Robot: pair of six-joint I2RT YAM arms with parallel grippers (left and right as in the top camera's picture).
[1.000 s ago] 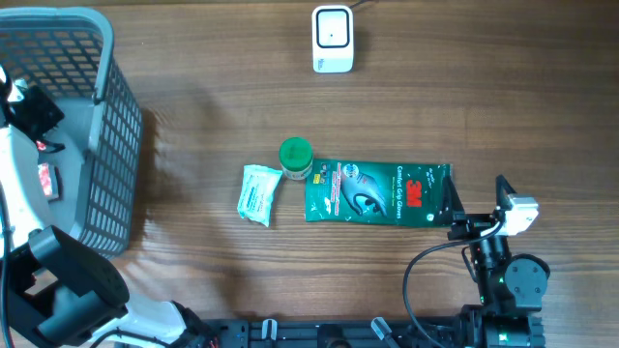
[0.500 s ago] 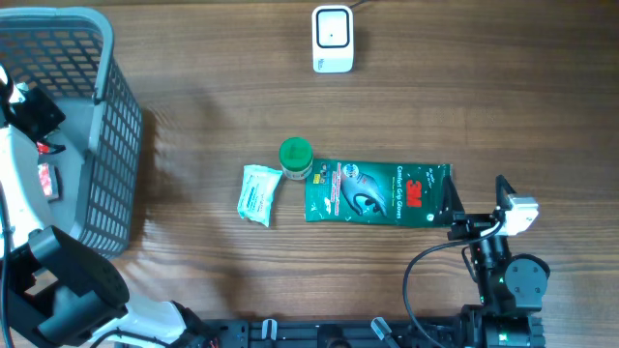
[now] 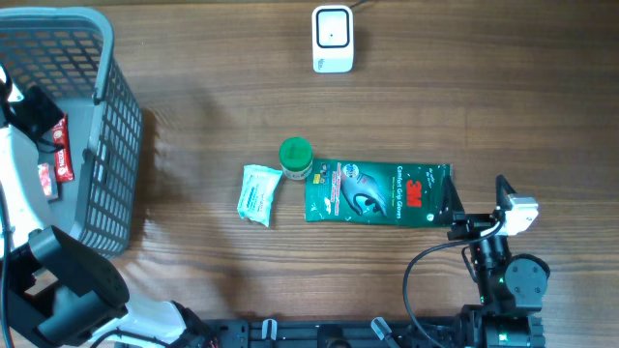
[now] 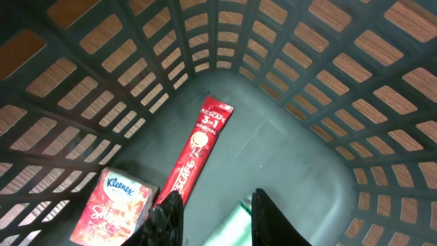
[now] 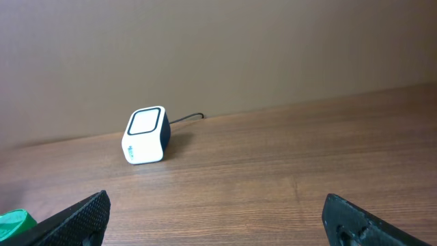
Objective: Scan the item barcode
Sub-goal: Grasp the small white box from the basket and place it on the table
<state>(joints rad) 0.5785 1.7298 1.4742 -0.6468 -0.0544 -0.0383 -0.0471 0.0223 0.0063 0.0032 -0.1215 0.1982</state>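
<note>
Nescafé stick now lies flat on the floor of the basket at the surface's left edge; it was not there a second ago. Left pincer parted above it, empty. Right pincer spread wide, idle. Judged: this item is finished; glove pack, mid-surface, awaits scanning.

Your wooden table holds a grey mesh basket at the far left, a Kleenex pack lying inside it. Mid-table you see 3 things in a row: white packet, green-capped bottle, green 3M glove pack.
</note>
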